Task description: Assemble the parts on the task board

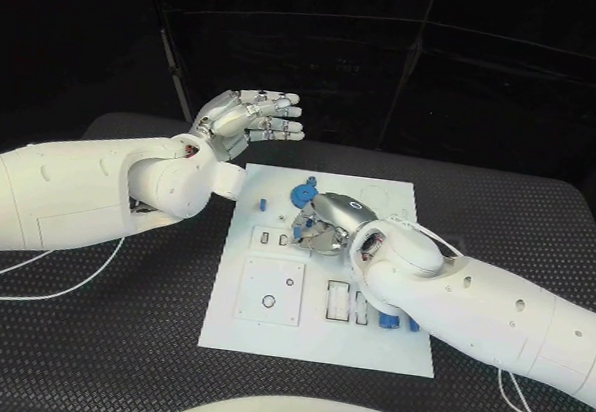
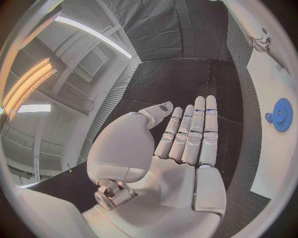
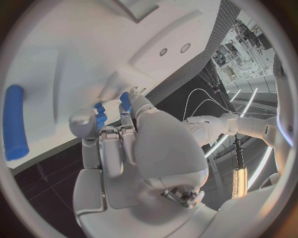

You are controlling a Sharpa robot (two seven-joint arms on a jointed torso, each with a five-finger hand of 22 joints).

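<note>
Dark room, black backdrop behind a black padded surface (image 1: 108, 345) with a ribbed texture; white cables trail off both arms across it. Task board (image 1: 369, 350) sits flat mid-surface, a thin white plate with cutouts and sockets. My right hand (image 1: 322, 227) is down over the board's middle, fingers curled in; right wrist view shows the fingertips (image 3: 99, 119) pinching a small blue part (image 3: 126, 100) above the board, so I read it as held, though I can't tell how firmly. My left hand (image 1: 251, 115) is raised off the far-left corner of the board, palm flat, fingers straight and slightly apart, nothing in it. Other parts: blue gear (image 1: 304, 193) near the board's far edge just beyond my right hand, also visible from the left wrist (image 2: 282, 114); a blue bar (image 3: 15, 121) lying flat on the board in the right wrist view; a few blue pieces (image 1: 396, 322) near the board's near-right area beside my right forearm. Handling guess: these look like small rigid plastic pieces, light, smooth, probably slippery under metal fingertips and easy to flick away. I'd take them by opposite flat sides with a fingertip pinch; the gear by its rim or hub. Board is light too and may slide on the surface if I push sideways while seating, so press straight down. Room is tight around my right hand; the left side is free.
</note>
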